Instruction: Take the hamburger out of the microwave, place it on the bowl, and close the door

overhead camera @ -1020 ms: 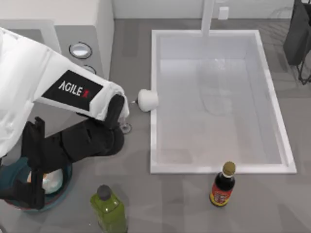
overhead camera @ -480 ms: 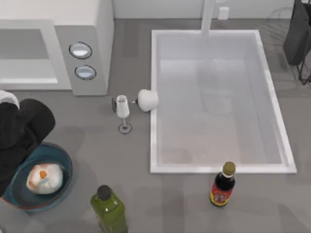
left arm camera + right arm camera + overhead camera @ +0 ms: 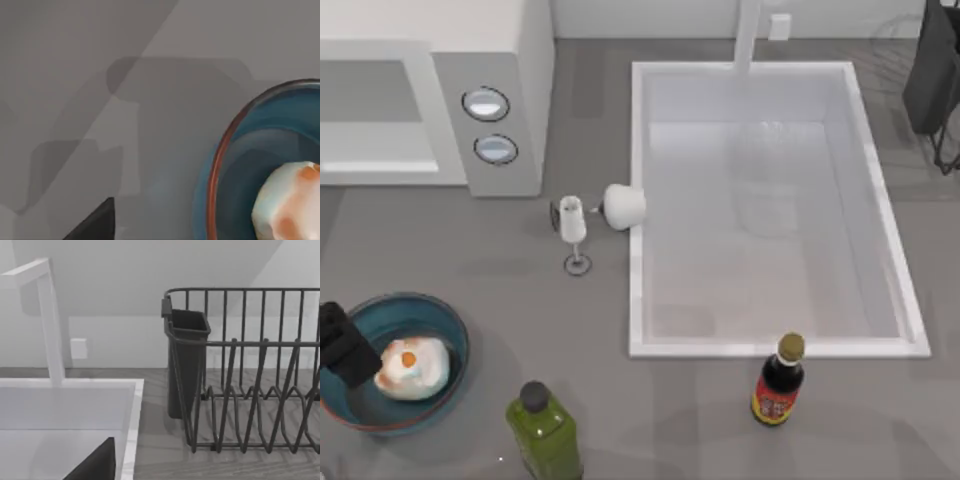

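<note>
I find the grey table [image 3: 720, 420] bare along its near edge apart from three items. The green bottle [image 3: 545, 430] stands just right of the bowl [image 3: 455, 340]; the dark sauce bottle [image 3: 779, 382] stands well to the right, just in front of the sink [image 3: 635, 200]. The hamburger [image 3: 412, 368] rests inside the bowl at the near left corner. My left claw [image 3: 342, 343] hangs over the bowl's left rim, beside the hamburger; I cannot tell whether its fingers are apart or together.

Open grey surface lies between the bowl and the microwave [image 3: 500, 60]. A wine glass [image 3: 573, 232] and a white cup [image 3: 624, 206] stand against the sink's left wall. The microwave sits at the far left, its door [image 3: 375, 115] shut flush beside the two dials.

The left wrist view shows the bowl's reddish rim and part of the hamburger. The right wrist view shows a dark dish rack [image 3: 250, 390] beyond the sink's far corner, against the pale wall.
</note>
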Controlling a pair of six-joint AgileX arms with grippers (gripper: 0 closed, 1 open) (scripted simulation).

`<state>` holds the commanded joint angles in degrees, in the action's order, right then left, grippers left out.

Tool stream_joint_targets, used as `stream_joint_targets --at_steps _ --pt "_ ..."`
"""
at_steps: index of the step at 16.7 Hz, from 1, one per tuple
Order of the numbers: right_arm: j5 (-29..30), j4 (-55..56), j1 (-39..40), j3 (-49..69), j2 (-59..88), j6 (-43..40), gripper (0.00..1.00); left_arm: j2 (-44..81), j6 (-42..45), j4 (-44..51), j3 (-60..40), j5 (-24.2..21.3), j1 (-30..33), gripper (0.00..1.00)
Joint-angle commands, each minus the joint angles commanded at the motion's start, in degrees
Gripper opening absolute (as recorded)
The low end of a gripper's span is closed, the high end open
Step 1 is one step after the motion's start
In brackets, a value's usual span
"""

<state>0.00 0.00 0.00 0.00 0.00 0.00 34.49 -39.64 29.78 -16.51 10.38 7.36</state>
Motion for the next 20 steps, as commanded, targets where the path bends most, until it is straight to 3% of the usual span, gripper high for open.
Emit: stream_joint_targets --at_steps 3,7,10,16,20 --pt "0.0 0.0 0.0 0.0 0.0 0.0 1.0 -15.5 17.9 -12.2 7.6 -4.7 -3.3 1.0" --pt "0.0 0.0 0.0 0.0 0.0 0.0 1.0 -29.3 33.5 -24.5 14.2 -8.9 -6.3 1.0" --pt "0.0 0.0 0.0 0.0 0.0 0.0 1.0 -34.0 39.0 -29.2 16.3 -10.2 -7.3 1.0" --pt "0.0 0.0 0.0 0.0 0.0 0.0 1.0 -34.5 39.6 -29.8 16.5 -10.4 -7.4 1.0" --pt "0.0 0.0 0.0 0.0 0.0 0.0 1.0 -34.5 39.6 -29.8 16.5 -10.4 -7.4 0.7"
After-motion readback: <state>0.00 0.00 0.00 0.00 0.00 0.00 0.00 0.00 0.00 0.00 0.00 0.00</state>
